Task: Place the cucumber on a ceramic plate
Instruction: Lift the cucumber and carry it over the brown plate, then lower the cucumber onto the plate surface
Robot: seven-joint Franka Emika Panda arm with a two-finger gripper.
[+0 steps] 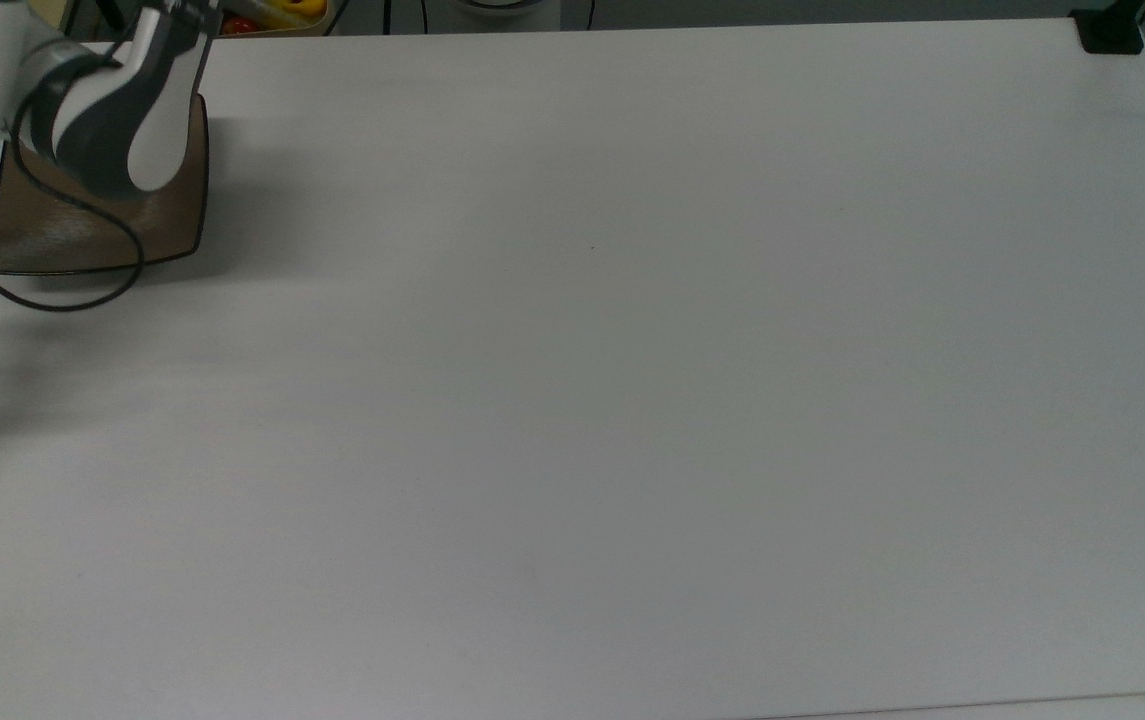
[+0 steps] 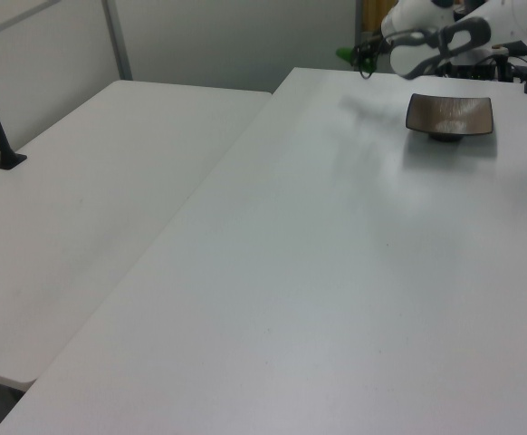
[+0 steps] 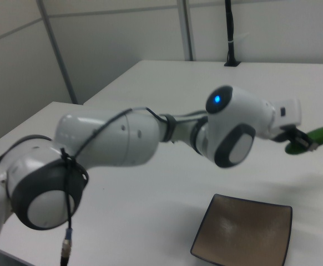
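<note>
A wide, bare white worktop [image 2: 336, 272] filled the room's centre, with a second white table [image 2: 91, 199] alongside it and grey partition walls behind. In the left view, from left to right, the short dark green cucumber [image 2: 345, 54] hung in the air at about 1 o'clock, clamped in the black two-finger hand [image 2: 361, 56] of the white arm. The square glossy brown ceramic plate [image 2: 450, 115] sat empty further toward 2 o'clock. In the right view the cucumber [image 3: 312, 137] stuck out sideways from the hand [image 3: 298, 139], well above the plate [image 3: 245, 235] at 5 o'clock. It was probably carried high so as to clear the plate's upturned rim before being lowered.
</note>
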